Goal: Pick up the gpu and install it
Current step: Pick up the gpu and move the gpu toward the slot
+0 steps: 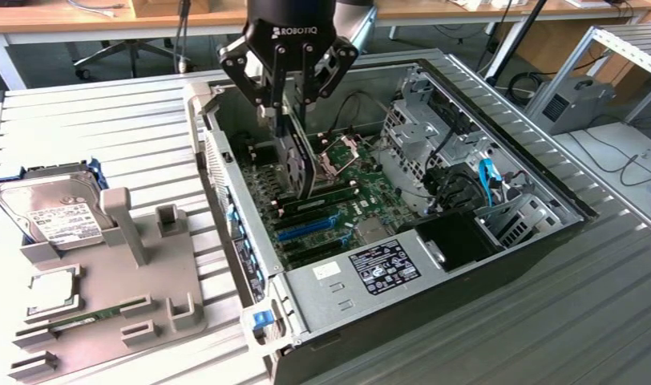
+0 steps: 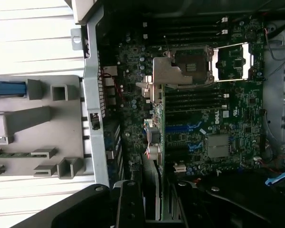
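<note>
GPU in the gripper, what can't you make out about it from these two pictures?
Exterior view: gpu bottom edge against the motherboard, hidden by the card itself; seating unclear.
Wrist view: gpu seen edge-on, faces hidden; held end behind the gripper.
Exterior view: motherboard lettering, too small.

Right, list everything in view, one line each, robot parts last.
slatted table: one, pale grey, under everything
computer case: one, black and silver, lying open, towards the exterior view's right
motherboard: one, green, inside the case
gpu: one, dark, held on edge above the motherboard
tray: one, grey, beside the case on the exterior view's left
hard drive: one, silver with white label, at the tray's far end
square chip: one, silver, on the tray
memory stick: one, green, in a tray slot
tool: one, black, shut on the gpu's upper edge
</note>
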Tool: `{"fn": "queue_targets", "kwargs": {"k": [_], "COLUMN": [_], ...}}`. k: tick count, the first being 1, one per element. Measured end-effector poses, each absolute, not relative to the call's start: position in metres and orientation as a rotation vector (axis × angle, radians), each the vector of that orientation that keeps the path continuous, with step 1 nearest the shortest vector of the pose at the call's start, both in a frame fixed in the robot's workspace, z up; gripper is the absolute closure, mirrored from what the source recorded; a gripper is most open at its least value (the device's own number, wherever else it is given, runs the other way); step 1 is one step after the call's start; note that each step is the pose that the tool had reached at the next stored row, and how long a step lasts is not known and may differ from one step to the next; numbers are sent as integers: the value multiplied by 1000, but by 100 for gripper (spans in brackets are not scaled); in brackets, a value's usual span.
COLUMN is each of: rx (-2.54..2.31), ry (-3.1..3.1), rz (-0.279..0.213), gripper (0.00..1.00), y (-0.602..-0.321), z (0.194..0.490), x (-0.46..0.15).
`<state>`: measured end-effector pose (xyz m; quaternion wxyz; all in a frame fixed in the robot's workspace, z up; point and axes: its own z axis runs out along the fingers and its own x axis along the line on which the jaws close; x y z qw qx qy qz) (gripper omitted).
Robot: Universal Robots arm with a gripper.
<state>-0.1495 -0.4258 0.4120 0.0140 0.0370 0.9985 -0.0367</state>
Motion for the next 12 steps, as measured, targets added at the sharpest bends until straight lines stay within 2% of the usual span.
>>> {"fn": "queue_targets", "kwargs": {"k": [12], "rx": [115], "ry": [3109], "rz": [-116], "gripper": [71], "y": [-426], "z": [406], "x": [-137]}}
